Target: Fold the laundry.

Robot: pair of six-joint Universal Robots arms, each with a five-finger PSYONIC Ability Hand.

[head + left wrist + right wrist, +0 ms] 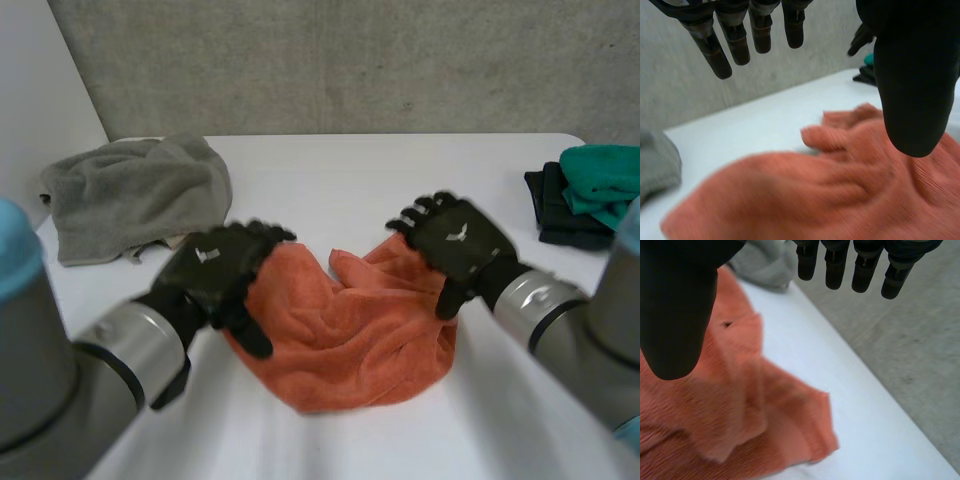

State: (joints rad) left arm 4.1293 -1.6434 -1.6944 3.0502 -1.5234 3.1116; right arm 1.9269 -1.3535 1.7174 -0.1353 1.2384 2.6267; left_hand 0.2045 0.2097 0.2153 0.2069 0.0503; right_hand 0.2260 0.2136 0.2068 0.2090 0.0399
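An orange towel [345, 335] lies crumpled on the white table [350, 180] in front of me, with a bunched fold near its middle. My left hand [215, 270] hovers over the towel's left edge, fingers straight and apart from the thumb, holding nothing. My right hand [455, 240] hovers over the towel's right edge, also open. In the left wrist view the orange towel [840, 185] lies below the open left hand [912, 85]. Under the open right hand [675, 300] in the right wrist view the orange towel [725, 415] shows a loose corner.
A grey towel [135, 195] lies heaped at the table's left rear. At the right edge a teal cloth [600, 180] sits on a dark folded cloth [560, 210]. A concrete wall stands behind the table.
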